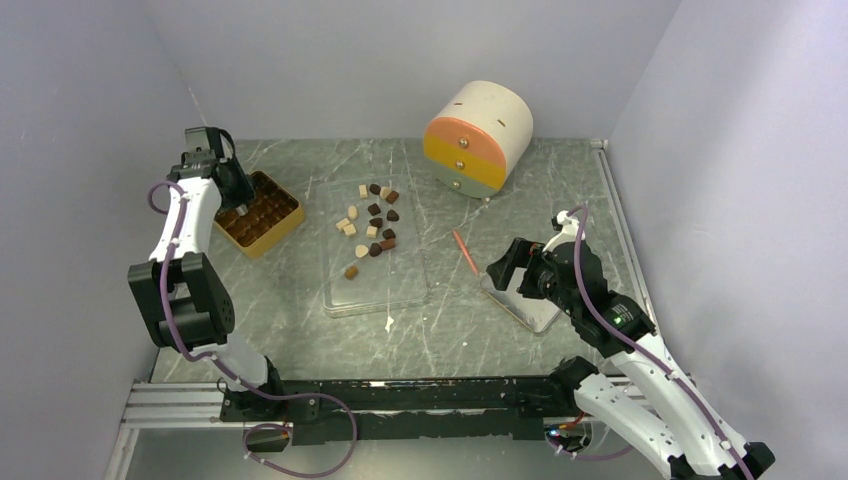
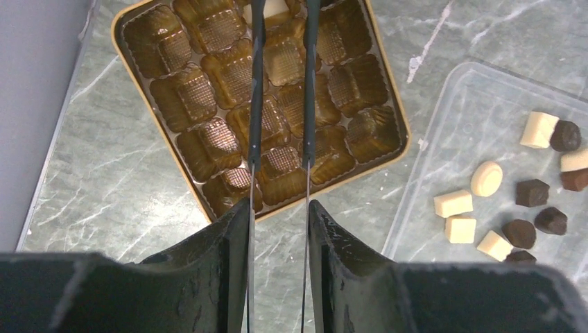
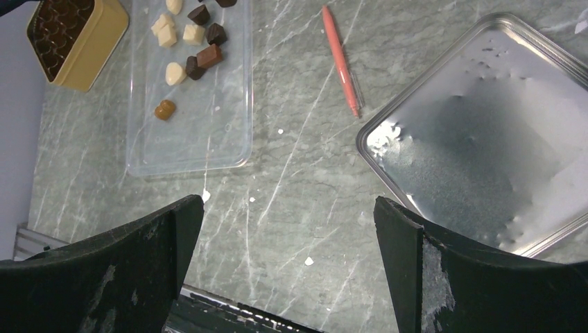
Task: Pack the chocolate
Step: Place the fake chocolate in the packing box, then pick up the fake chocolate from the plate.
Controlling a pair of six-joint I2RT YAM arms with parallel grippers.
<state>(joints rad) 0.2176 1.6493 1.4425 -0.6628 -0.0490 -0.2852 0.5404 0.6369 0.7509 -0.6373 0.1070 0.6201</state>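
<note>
The chocolate lies loose in a clear shallow tray to the right of the left gripper. Its thin fingers stand narrowly apart over a golden compartmented tray. A cream piece sits at their tips; gripped or not, I cannot tell. The right gripper is spread wide above the marbled table, with a silver lid just right of it.

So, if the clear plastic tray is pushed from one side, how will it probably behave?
The clear tray looks thin and shallow, so probably light and bendy. On the smooth table it would likely slide, and the loose chocolate pieces on it may shift.
</note>
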